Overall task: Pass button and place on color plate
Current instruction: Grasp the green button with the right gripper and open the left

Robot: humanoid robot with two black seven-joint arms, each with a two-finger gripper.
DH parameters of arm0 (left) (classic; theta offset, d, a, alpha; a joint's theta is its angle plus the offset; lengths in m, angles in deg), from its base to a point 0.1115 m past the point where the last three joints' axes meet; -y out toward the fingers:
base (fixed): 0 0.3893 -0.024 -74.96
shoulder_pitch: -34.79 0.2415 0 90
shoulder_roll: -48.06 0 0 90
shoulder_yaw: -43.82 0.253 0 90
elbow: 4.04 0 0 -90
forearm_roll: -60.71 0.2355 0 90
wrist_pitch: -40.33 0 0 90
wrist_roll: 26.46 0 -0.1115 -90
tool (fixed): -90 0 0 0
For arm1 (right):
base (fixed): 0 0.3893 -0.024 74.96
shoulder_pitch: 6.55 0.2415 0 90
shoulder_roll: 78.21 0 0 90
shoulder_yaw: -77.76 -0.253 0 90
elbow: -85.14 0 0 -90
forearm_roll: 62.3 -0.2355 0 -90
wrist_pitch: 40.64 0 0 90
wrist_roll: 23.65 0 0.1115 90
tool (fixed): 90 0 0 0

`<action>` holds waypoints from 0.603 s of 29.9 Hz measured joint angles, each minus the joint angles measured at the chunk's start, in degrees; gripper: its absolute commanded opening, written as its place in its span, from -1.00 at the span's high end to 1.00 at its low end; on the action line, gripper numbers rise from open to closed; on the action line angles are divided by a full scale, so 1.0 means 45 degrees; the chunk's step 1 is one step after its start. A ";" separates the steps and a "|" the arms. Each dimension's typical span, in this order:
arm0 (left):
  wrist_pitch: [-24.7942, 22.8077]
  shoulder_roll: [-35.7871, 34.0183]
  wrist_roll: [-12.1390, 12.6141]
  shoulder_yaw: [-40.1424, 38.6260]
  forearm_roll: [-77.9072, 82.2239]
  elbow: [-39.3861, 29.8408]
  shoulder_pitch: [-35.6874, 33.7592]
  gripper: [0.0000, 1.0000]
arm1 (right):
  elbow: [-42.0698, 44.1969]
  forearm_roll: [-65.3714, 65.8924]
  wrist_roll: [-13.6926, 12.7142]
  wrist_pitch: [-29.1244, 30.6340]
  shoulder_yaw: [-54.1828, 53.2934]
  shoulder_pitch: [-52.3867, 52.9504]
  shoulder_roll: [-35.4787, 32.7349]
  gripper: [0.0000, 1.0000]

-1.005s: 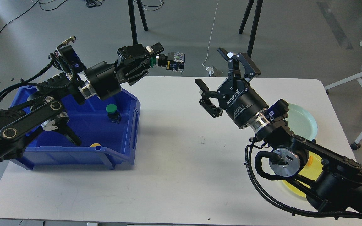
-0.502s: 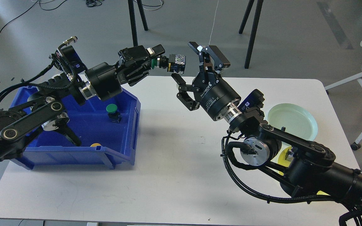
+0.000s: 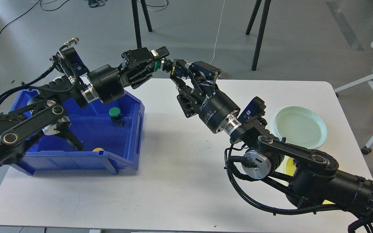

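Both tools, left (image 3: pixel 156 63) and right (image 3: pixel 186 72), clamp 1 button (image 3: pixel 168 66) above the table's far edge (image 3: pixel 270 83).

One head view looks forward and down over the white table (image 3: pixel 180 181), both arms entering from its sides.

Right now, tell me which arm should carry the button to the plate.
Right. The right gripper already brackets the green button held by the left gripper, and the pale green plate lies on its side.

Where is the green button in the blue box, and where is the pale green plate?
green button (image 3: pixel 114 112), head view, on its round cap.
blue box (image 3: pixel 126 158), head view, on its front wall.
pale green plate (image 3: pixel 300 127), head view, on its bare middle.
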 measured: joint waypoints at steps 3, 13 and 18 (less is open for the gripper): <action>0.0000 0.0003 0.0000 0.0000 0.0000 0.0000 0.0000 0.41 | -0.0056 -0.0026 0.0000 -0.0156 0.0014 0.0007 0.0003 0.99; -0.0195 0.0329 -0.0001 -0.0186 -0.0238 -0.0016 -0.0008 -0.84 | -0.0149 -0.0062 -0.0004 -0.0385 -0.0071 0.0001 -0.0166 0.99; -0.0217 0.0332 -0.0016 -0.0194 -0.0263 0.0039 -0.0028 -0.84 | -0.0538 -0.0078 0.0081 -0.0795 -0.1131 -0.0612 -0.1127 0.99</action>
